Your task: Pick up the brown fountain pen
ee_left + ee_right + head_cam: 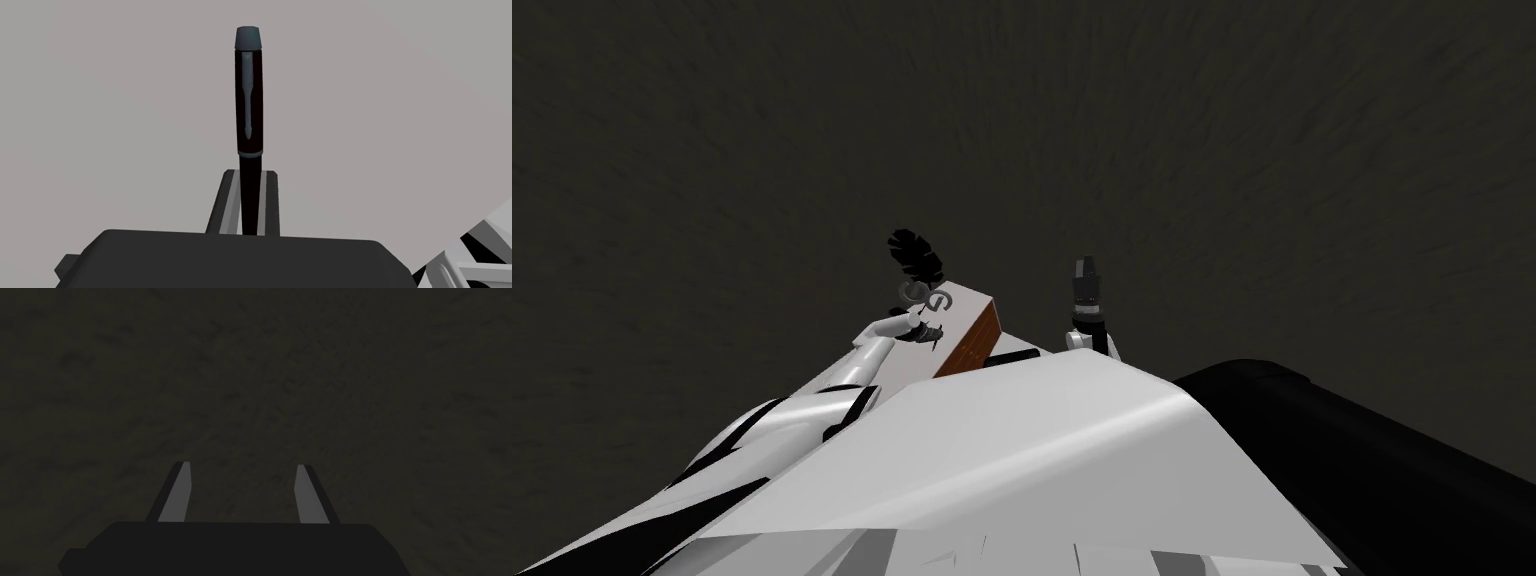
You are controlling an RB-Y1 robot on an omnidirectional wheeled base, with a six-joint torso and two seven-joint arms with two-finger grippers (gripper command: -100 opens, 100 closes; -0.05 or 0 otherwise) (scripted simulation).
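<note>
The fountain pen (249,100) has a very dark brown barrel, a grey end cap and a grey clip. It stands straight out from my left gripper (250,172), whose two fingers (226,200) are shut on its lower barrel. Behind it lies a flat light grey surface. In the head view my left gripper (922,330) hangs over the far part of a small white-topped table with a brown side (974,335). My right gripper (1085,280) is held out over the dark floor; in its wrist view the right gripper (244,468) is open with nothing between its fingers.
A black feathery object (915,255) and two small grey rings (927,297) sit at the table's far end. Dark floor (1212,150) spreads all around. A black area (1372,450) lies at the lower right.
</note>
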